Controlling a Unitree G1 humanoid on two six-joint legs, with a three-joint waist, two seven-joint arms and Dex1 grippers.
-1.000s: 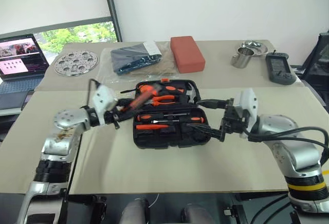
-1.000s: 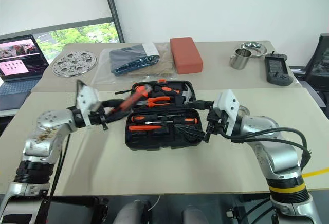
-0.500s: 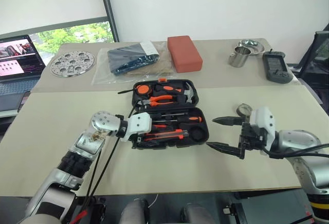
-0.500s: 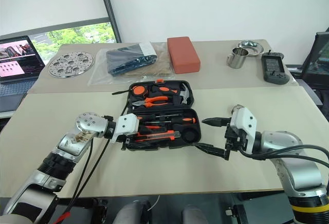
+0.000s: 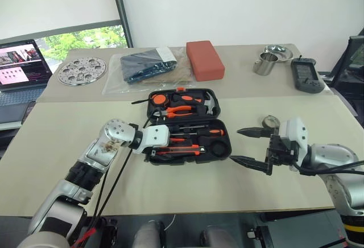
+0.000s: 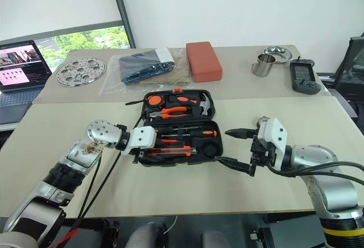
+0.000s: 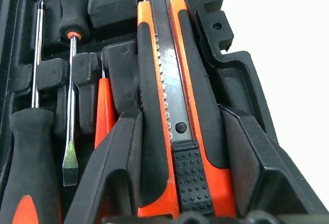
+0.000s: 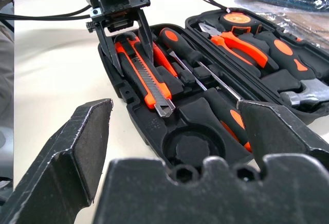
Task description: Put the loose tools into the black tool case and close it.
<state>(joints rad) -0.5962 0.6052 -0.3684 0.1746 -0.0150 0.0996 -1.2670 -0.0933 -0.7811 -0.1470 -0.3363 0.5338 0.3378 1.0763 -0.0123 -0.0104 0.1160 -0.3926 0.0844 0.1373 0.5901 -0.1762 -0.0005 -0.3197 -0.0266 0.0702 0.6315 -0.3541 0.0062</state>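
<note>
On the tan table [image 5: 68, 162], nearest to us, we are holding our right gripper [image 5: 247, 147] with its jaws spread wide and nothing between them, just beside the right end of the black tool case [image 5: 187, 127]. Our left gripper [image 8: 123, 39] is reaching into the case's near half. Its fingers [image 7: 115, 178] are sitting parted on either side of the utility knife [image 7: 172, 111], lying in its slot; whether they are squeezing it, we cannot tell. The knife is lying long-ways, left to right, along the case's front edge. Two screwdrivers [image 8: 198, 67] are lying side by side behind it. Farther back, the lid half is lying open and flat.
</note>
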